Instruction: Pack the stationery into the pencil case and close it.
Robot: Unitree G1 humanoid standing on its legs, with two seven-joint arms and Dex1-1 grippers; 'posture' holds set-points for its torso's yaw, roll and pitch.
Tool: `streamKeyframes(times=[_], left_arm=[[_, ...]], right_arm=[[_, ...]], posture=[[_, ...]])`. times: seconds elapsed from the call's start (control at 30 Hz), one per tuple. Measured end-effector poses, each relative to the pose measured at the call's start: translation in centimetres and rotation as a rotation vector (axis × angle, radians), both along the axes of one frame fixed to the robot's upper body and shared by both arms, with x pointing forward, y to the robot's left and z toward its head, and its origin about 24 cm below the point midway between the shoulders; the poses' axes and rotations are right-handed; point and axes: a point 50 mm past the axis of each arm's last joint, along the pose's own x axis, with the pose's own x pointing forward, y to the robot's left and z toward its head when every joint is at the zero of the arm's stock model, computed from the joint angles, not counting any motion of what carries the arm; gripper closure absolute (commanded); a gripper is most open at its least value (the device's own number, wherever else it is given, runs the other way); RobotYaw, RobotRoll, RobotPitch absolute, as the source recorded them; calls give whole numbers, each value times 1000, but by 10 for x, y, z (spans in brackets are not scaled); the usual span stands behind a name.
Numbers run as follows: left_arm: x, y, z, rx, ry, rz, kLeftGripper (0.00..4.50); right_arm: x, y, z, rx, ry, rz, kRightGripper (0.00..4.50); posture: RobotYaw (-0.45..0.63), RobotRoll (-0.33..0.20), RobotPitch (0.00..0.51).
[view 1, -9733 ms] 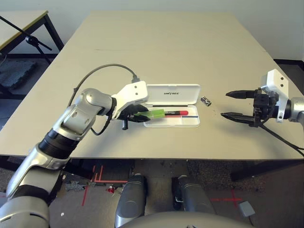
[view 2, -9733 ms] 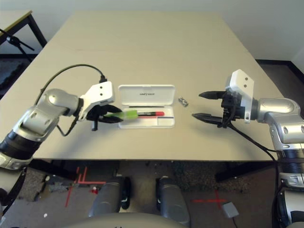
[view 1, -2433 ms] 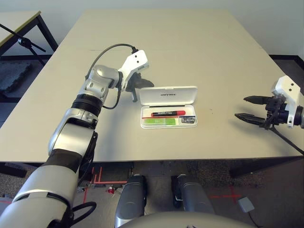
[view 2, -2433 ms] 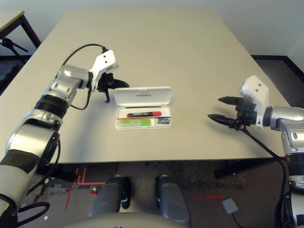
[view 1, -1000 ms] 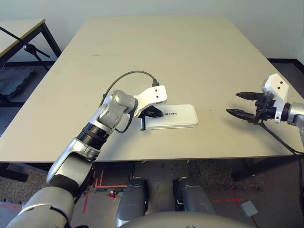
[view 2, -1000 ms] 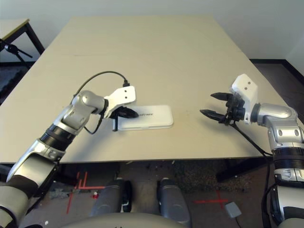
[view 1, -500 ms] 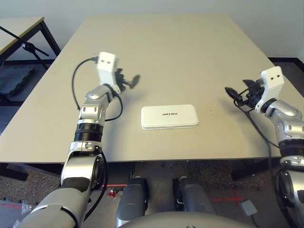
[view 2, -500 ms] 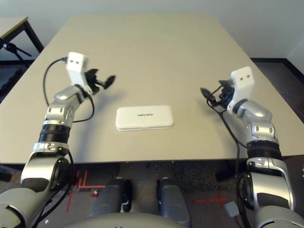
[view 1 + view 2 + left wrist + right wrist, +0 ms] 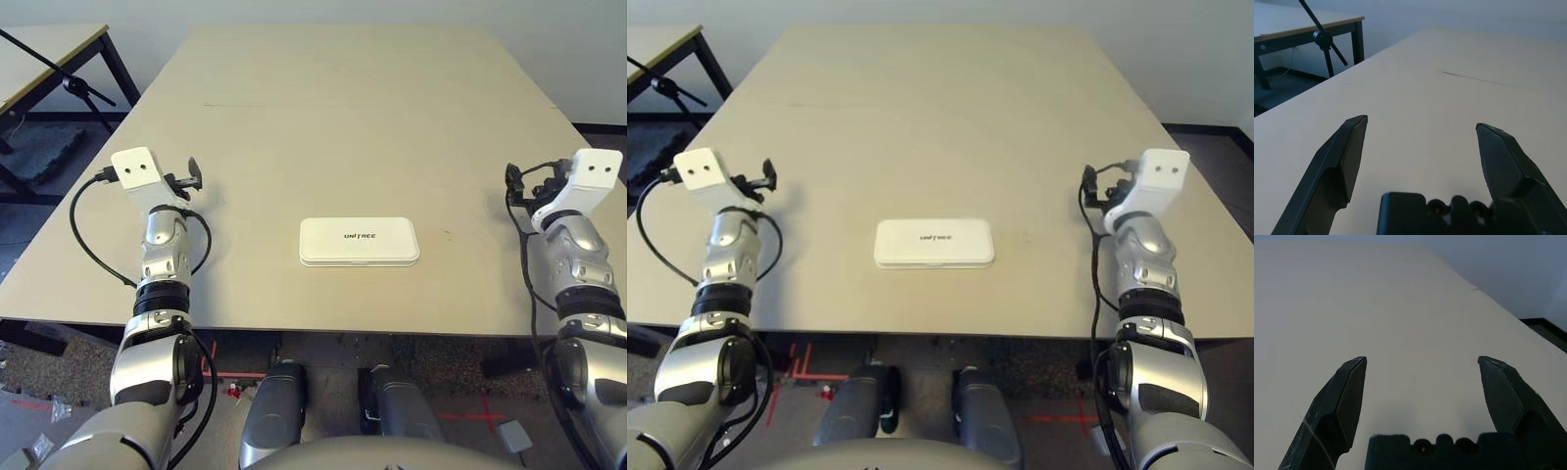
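Observation:
The pencil case (image 9: 359, 241), a flat white box with small dark lettering on its lid, lies closed at the middle of the table near the front edge. The stationery is hidden. My left gripper (image 9: 192, 176) is raised at the table's left side, far from the case. In the left wrist view the left gripper (image 9: 1420, 122) is open with only bare tabletop between its fingers. My right gripper (image 9: 512, 182) is raised at the table's right side. The right wrist view shows the right gripper (image 9: 1420, 360) open over bare tabletop too.
The beige table (image 9: 353, 117) stretches far back behind the case. Another table (image 9: 49, 44) with black legs and a black stand (image 9: 73, 86) are off to the far left. A black cable (image 9: 93, 250) loops from my left wrist.
A second ago my left gripper was at the closed case's left end. It has since opened, and both arms have drawn back to the table's sides. The case has not moved.

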Motion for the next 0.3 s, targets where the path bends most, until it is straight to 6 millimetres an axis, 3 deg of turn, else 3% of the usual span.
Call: streamKeyframes(times=[0.3], left_arm=[[1, -5, 5, 17, -24, -1, 24]], right_arm=[[1, -1, 3, -4, -8, 13, 0]], posture=[[136, 0, 135]])
